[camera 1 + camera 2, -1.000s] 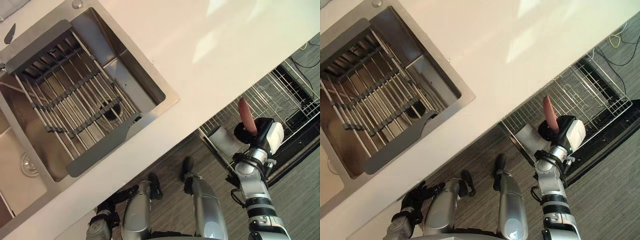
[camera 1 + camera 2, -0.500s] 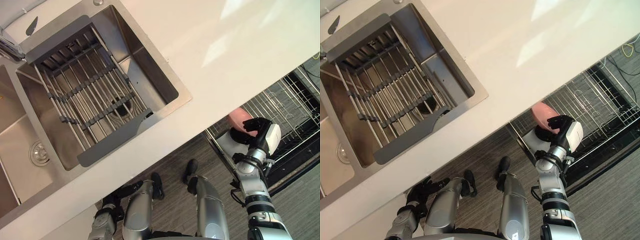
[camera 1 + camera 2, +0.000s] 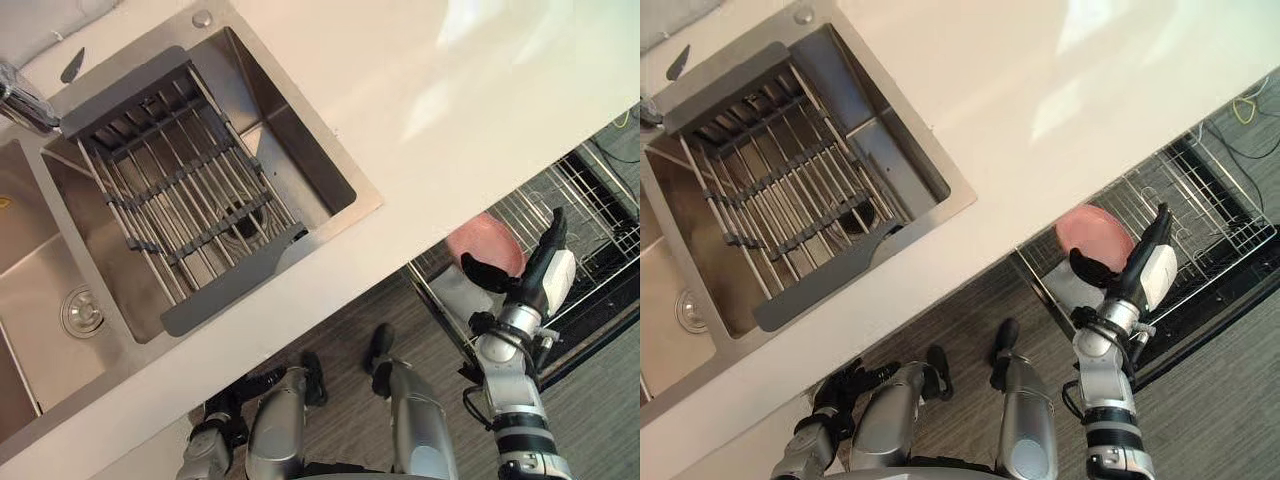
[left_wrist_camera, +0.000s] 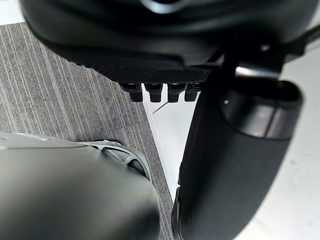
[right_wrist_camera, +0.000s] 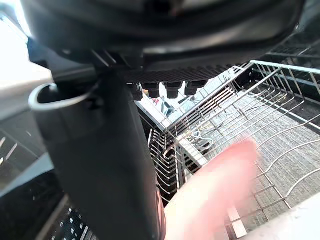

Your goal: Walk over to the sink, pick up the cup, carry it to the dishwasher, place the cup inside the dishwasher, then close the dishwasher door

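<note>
One pink cup (image 3: 1092, 232) sits in dishwasher's one wire rack (image 3: 1210, 205), below counter (image 3: 1040, 130) front edge. My right robot hand (image 3: 1132, 272) just beside cup: fingers straight, thumb spread, gripping nothing; contact unclear. My left robot hand (image 3: 830, 395) relaxed, empty, under counter edge.

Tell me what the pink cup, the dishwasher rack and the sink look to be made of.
Pink cup: probably plastic, judging by its even, matte colour with no glare, though glazed ceramic can't be ruled out.
Dishwasher rack: thin metal wire bent into a grid, with a pale coating or plating.
Sink: brushed stainless steel, with a dull grey sheen and soft reflections on its walls.
</note>
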Available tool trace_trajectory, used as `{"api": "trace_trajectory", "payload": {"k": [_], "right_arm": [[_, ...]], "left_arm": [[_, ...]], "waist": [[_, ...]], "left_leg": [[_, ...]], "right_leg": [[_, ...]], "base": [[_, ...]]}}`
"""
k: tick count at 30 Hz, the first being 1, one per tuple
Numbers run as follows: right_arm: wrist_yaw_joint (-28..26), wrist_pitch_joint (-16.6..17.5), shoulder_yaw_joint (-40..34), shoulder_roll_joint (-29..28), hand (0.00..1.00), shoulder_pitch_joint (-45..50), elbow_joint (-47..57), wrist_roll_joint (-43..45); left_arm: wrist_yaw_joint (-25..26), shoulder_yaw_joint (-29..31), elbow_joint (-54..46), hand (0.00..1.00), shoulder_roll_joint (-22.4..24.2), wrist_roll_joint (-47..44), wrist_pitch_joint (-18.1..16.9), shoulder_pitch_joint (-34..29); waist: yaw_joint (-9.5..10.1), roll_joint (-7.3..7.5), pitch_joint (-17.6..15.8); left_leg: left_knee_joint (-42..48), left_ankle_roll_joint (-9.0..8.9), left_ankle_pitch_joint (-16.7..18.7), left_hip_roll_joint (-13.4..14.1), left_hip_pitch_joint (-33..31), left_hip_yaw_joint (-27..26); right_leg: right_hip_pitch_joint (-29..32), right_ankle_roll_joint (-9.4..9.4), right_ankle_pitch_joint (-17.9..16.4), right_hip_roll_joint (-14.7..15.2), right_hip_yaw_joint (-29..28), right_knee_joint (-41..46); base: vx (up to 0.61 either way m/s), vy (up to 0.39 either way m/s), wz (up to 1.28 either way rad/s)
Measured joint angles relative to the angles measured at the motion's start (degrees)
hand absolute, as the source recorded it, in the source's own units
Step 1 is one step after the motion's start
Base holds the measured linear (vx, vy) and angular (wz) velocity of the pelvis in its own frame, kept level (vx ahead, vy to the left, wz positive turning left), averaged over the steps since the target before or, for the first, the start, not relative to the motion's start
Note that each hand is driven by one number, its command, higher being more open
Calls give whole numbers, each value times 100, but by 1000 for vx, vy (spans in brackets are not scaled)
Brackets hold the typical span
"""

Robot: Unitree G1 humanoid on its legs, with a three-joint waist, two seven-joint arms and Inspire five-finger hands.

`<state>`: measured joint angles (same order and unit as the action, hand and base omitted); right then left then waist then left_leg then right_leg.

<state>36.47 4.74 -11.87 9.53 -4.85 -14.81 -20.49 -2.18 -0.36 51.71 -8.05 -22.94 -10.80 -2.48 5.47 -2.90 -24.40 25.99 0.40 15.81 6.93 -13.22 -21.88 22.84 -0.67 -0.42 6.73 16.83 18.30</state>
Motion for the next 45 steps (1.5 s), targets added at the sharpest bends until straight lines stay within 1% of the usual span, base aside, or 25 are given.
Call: {"api": "trace_trajectory", "payload": {"k": [3,6,8,9,13,15,16,17,19,22,24,25,26,29,32,36,38,40,44,45], "right_arm": [[97,1,-23,-169,100,367,9,1],[170,3,-127,-334,100,822,60,8],[194,27,-131,-352,100,1056,60,8],[261,124,-168,-367,100,1244,69,7],[313,351,-399,-565,100,1663,133,11],[303,401,-412,-683,100,1846,285,11],[262,484,-430,-783,100,2008,401,11],[221,502,-440,-835,100,2093,480,10],[73,582,-538,-1013,100,2368,744,17],[-174,609,-668,-1096,100,2619,901,148],[-526,618,-796,-1153,100,2749,894,751],[-626,617,-836,-1176,100,2784,884,929],[-820,621,-916,-1234,100,2855,850,1287],[-1321,631,-1150,-1356,100,3021,553,2182],[-1648,643,-1308,-1402,100,3028,45,2730],[-1757,656,-1402,-1483,100,3028,-305,3042],[-1789,693,-1454,-1485,100,3021,-392,3058],[-1886,797,-1520,-1477,100,3001,-499,3080],[-2350,984,-1547,-1461,100,2954,-529,3526],[-2555,1027,-1556,-1433,100,2880,-576,3747]], "left_arm": [[11,0,27,100,-5,72,0,-182],[34,0,221,100,-24,244,-1,-362],[34,1,370,100,-28,277,0,-514],[33,2,472,100,-27,283,-1,-631],[29,50,515,100,-4,393,-8,-886],[15,124,509,100,12,465,-34,-1019],[-2,178,515,100,30,486,-33,-1129],[-8,216,515,100,41,493,-33,-1173],[-10,288,515,100,68,496,-28,-1303],[-10,503,513,100,155,497,-29,-1428],[-11,586,513,100,188,502,-22,-1535],[-17,625,513,100,203,515,-20,-1560],[-18,694,512,100,232,555,-20,-1609],[-27,808,490,100,252,647,-20,-1703],[-27,857,486,100,261,731,-20,-1778],[-27,899,474,100,251,815,-21,-1826],[-29,899,465,100,241,849,-21,-1827],[-29,898,456,100,241,849,-20,-1827],[-29,897,435,100,239,849,-20,-1833],[-30,895,423,100,236,849,-20,-1833]], "waist": [[-2,-1,138],[-47,-8,353],[-160,4,541],[-225,5,708],[-281,29,988],[-315,46,1072],[-333,66,1192],[-338,74,1233],[-351,116,1361],[-376,163,1412],[-437,166,1505],[-457,162,1509],[-483,156,1516],[-481,160,1564],[-484,147,1668],[-481,141,1682],[-481,140,1683],[-473,139,1685],[-461,143,1682],[-456,146,1680]], "left_leg": [[-134,-20,-12,-1,208,-60],[-331,-64,-47,-26,472,-94],[-527,-70,-95,-72,683,-95],[-727,-69,-152,-126,845,-107],[-1097,-56,-264,-221,1220,-157],[-1206,-60,-279,-247,1420,-199],[-1279,-63,-286,-257,1503,-236],[-1315,-65,-293,-263,1557,-250],[-1434,-76,-309,-274,1706,-286],[-1537,-99,-319,-274,1928,-370],[-1580,-125,-325,-272,2004,-395],[-1584,-134,-323,-268,2042,-396],[-1588,-149,-314,-251,2108,-411],[-1579,-230,-267,-200,2197,-462],[-1578,-261,-261,-160,2238,-520],[-1572,-287,-251,-122,2316,-535],[-1568,-289,-252,-113,2313,-550],[-1565,-289,-253,-107,2313,-551],[-1566,-289,-252,-100,2301,-551],[-1566,-290,-252,-99,2282,-551]], "right_leg": [[-168,8,9,-51,-47,-100],[-396,37,39,-100,-66,-241],[-597,78,74,-128,-65,-412],[-765,104,141,-152,-75,-602],[-1177,168,338,-202,-98,-1074],[-1365,183,385,-223,-132,-1202],[-1443,191,411,-244,-167,-1291],[-1496,197,428,-253,-180,-1334],[-1638,208,454,-278,-204,-1430],[-1801,208,455,-311,-261,-1457],[-1846,206,453,-324,-276,-1460],[-1880,203,449,-330,-276,-1463],[-1941,196,439,-346,-279,-1462],[-2018,166,414,-392,-304,-1457],[-2037,139,393,-434,-329,-1453],[-2114,127,338,-467,-329,-1452],[-2116,125,336,-467,-322,-1452],[-2122,121,332,-467,-309,-1452],[-2110,126,320,-469,-297,-1423],[-2087,132,312,-469,-296,-1410]], "base": [[34,-7,-11],[74,1,-7],[77,19,-1],[51,23,-4],[39,41,-5],[2,41,-11],[-1,31,-16],[-1,17,-13],[-4,5,-10],[-20,-2,-12],[-21,-9,-8],[-13,-11,-4],[-17,-14,-5],[-27,-19,-8],[-19,-35,-7],[-22,-18,-2],[-16,-9,0],[0,0,0],[0,0,0],[0,0,0]]}}
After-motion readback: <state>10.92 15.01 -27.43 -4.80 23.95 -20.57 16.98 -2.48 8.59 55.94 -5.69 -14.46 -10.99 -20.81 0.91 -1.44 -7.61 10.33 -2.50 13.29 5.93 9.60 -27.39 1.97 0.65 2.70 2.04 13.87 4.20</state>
